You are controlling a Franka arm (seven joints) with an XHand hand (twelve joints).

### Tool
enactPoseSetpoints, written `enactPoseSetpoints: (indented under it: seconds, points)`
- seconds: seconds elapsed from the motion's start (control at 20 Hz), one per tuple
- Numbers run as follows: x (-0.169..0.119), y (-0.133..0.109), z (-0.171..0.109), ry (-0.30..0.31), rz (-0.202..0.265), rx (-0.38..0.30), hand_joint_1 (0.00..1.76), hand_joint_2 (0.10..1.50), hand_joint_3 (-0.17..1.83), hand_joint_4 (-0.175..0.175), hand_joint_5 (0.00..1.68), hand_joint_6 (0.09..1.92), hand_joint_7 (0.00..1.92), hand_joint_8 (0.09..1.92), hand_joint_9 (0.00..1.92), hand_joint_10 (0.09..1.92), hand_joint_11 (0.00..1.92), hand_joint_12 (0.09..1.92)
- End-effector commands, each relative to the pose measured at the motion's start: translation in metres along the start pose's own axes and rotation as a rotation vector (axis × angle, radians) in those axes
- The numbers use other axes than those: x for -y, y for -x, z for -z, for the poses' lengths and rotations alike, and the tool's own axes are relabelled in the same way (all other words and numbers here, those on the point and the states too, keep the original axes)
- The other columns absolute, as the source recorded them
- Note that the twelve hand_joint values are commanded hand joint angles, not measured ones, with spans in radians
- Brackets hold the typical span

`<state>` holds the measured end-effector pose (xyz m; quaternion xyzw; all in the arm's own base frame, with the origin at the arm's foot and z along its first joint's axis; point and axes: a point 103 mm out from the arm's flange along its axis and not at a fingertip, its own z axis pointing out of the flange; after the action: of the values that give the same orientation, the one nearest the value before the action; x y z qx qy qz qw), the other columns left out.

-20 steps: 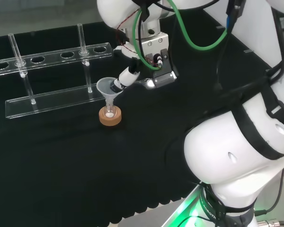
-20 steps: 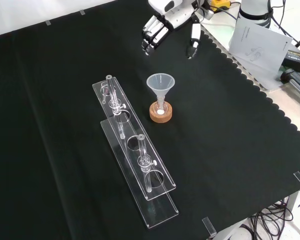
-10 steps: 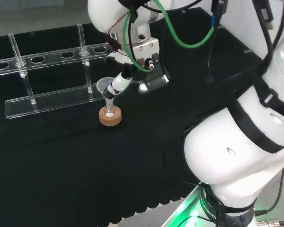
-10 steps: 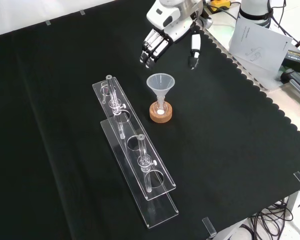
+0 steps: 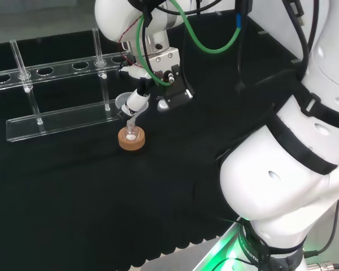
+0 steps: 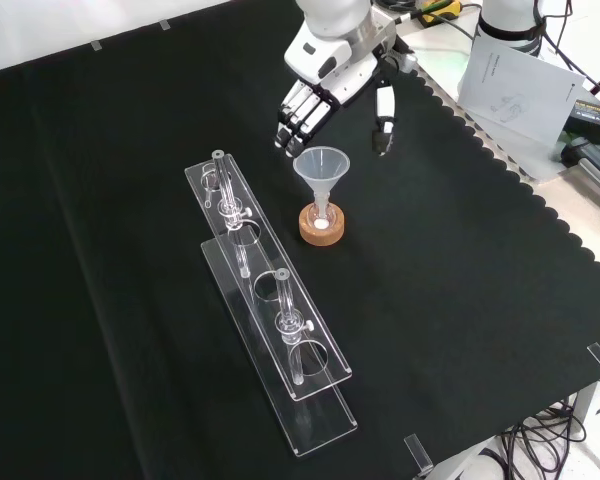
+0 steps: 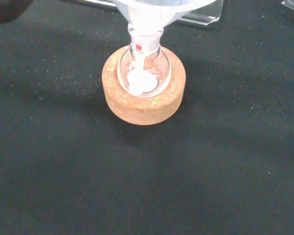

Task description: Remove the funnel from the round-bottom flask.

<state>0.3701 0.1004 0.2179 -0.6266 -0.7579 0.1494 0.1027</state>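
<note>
**Hand poised above the funnel, not yet gripping**

The clear conical plastic funnel (image 6: 321, 166) sits with its stem in the neck of the small round-bottom glass flask (image 7: 143, 73), which rests in a tan cork ring stand (image 6: 322, 224) near the clear acrylic tube rack (image 6: 270, 310). The black and white hand (image 6: 325, 95) hovers just behind the funnel's rim, fingers spread wide and holding nothing. Best to close on the cone's rim, then lift straight up so the flask stays seated.

white arm reaches low over the bench, hand (image 6: 325, 95) spread (fingers straight, thumb apart).
</note>
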Motion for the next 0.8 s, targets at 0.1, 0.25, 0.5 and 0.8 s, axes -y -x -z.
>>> enactPoseSetpoints:
  seconds: [0.1,0.25,0.5,0.8]
  points:
    - [-0.009,-0.004,-0.008,-0.024,0.013,0.023,0.56,0.69,0.15,0.008,0.00,0.09,0.00,0.09,0.00,0.75,0.20,1.51]
    - [-0.010,-0.005,-0.009,-0.027,0.009,0.033,0.56,0.70,0.15,0.009,0.00,0.09,0.00,0.09,0.00,0.73,0.19,1.51]
    - [-0.017,0.001,-0.013,-0.036,0.004,0.051,0.56,0.70,0.13,0.009,0.00,0.09,0.00,0.09,0.00,0.65,0.11,1.52]
    - [-0.023,0.006,-0.017,-0.042,-0.006,0.069,0.55,0.71,0.11,0.013,0.00,0.09,0.00,0.09,0.00,0.61,0.03,1.55]
